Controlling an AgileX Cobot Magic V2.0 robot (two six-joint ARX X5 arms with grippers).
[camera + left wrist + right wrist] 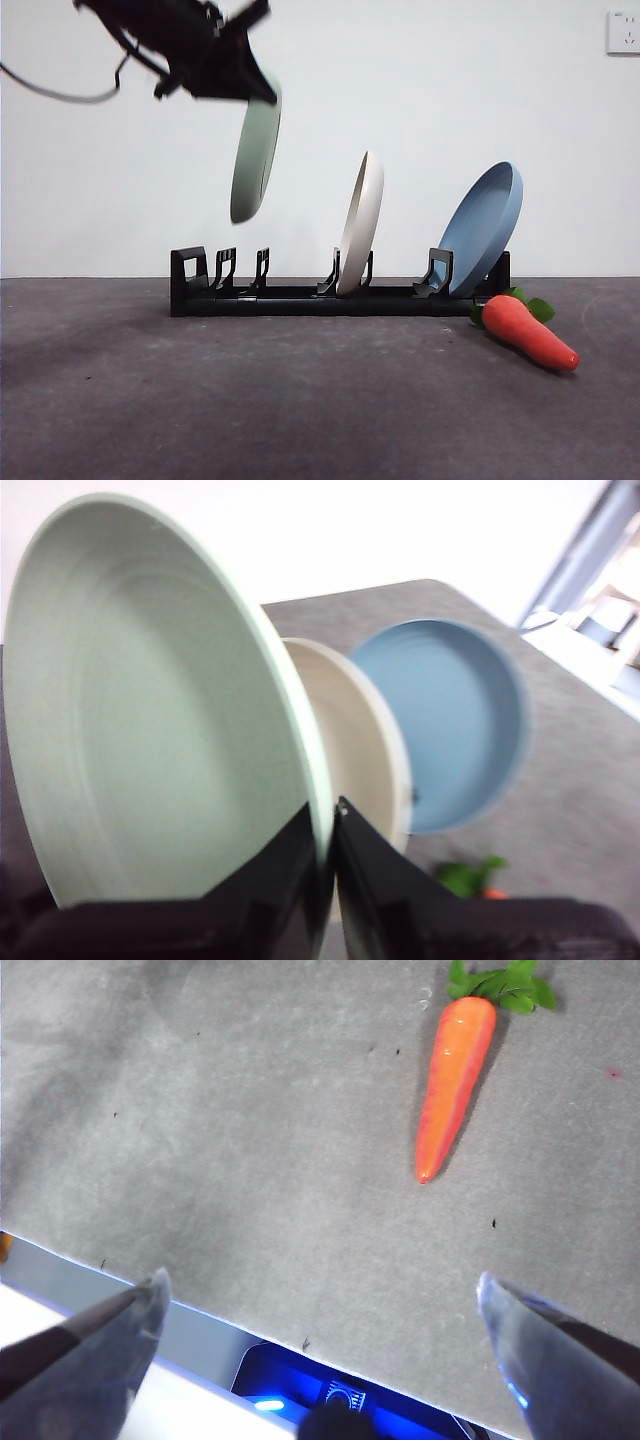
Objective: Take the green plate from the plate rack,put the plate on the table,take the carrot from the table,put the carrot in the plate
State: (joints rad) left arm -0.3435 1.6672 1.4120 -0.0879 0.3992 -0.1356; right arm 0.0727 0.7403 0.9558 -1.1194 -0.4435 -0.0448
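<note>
My left gripper (262, 92) is shut on the rim of the green plate (255, 160) and holds it on edge in the air, above the left end of the black plate rack (300, 295). The left wrist view shows the plate's hollow face (150, 730) with the jaws pinching its rim. The carrot (530, 333) lies on the dark grey table (250, 400) just right of the rack, leaves toward the rack. My right gripper (320, 1310) is open and empty, high above the table with the carrot (455, 1080) ahead of it.
A cream-white plate (361, 220) stands in the rack's middle slot and a blue plate (482, 228) leans at its right end; both show in the left wrist view (370, 750) (445, 720). The table's edge (220, 1315) runs below the right gripper.
</note>
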